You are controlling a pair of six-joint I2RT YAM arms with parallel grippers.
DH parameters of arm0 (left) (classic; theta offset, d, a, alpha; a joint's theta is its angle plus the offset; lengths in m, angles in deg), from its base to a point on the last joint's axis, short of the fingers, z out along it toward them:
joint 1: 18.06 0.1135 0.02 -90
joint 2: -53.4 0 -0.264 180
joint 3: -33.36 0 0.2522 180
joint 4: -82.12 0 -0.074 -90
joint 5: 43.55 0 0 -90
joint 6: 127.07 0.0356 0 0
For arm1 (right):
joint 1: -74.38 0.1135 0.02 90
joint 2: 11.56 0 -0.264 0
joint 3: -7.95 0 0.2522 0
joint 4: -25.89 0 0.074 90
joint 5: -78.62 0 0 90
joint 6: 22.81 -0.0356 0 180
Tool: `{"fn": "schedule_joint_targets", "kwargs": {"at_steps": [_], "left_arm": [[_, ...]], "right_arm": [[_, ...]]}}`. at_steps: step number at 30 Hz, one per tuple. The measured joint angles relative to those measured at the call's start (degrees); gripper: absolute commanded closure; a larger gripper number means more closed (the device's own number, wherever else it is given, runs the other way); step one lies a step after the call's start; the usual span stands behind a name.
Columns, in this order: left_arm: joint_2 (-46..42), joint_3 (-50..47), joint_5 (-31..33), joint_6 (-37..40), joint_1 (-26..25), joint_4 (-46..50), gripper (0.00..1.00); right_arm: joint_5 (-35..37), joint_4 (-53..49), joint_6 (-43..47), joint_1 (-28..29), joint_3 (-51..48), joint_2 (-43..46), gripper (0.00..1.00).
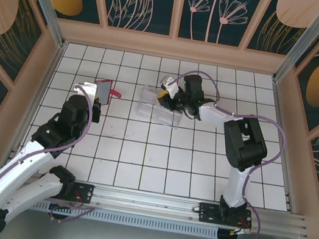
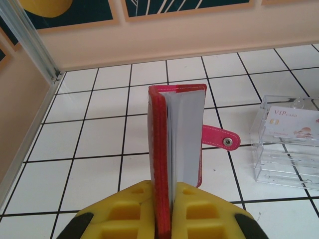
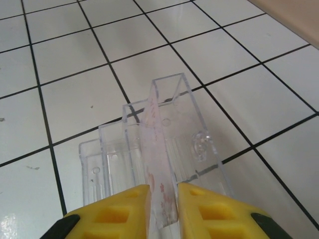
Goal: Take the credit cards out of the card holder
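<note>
Card (image 3: 157, 164) looks thin, stiff and slick, so pinch its edge; left tool (image 2: 164, 189) clamps holder (image 2: 158, 139), right tool (image 3: 164, 191) straddles the card, grip unclear.

One red wallet (image 1: 102, 91) is held above the worktop (image 1: 140, 159), at nine o'clock from one clear plastic tray (image 1: 159, 114). One pale card (image 2: 291, 124) can be counted. There are two arms, each with one hand: the left hand (image 2: 163, 199) and the right hand (image 3: 163, 199).
</note>
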Motion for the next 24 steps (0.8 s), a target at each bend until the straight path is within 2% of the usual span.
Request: {"fn": "schedule_joint_targets", "kwargs": {"at_steps": [6,11,14,17,22,24], "left_arm": [[0.0,0.0,-0.7,0.0,0.0,0.0,1.0],[0.1,0.0,-6.9,-1.0,0.0,-2.1,1.0],[1.3,0.3,-13.8,-2.9,0.0,-4.3,1.0],[4.2,1.5,-23.5,-5.5,0.0,-7.1,1.0],[7.6,2.6,-38.9,-10.1,0.0,-13.5,1.0],[8.0,2.6,-42.8,-11.7,0.0,-15.8,1.0]], "right_arm": [[5.4,-0.9,-2.4,0.3,-0.9,5.1,0.77],[9.2,-1.5,-7.5,1.1,-1.6,13.0,0.74],[9.2,-2.5,-13.1,1.4,-2.1,19.1,0.72],[8.2,-4.5,-19.4,1.8,-2.0,24.3,0.7],[2.2,-12.5,-27.3,2.4,0.3,28.7,0.66],[-0.4,-15.2,-29.8,2.7,0.3,29.9,0.64]]}}
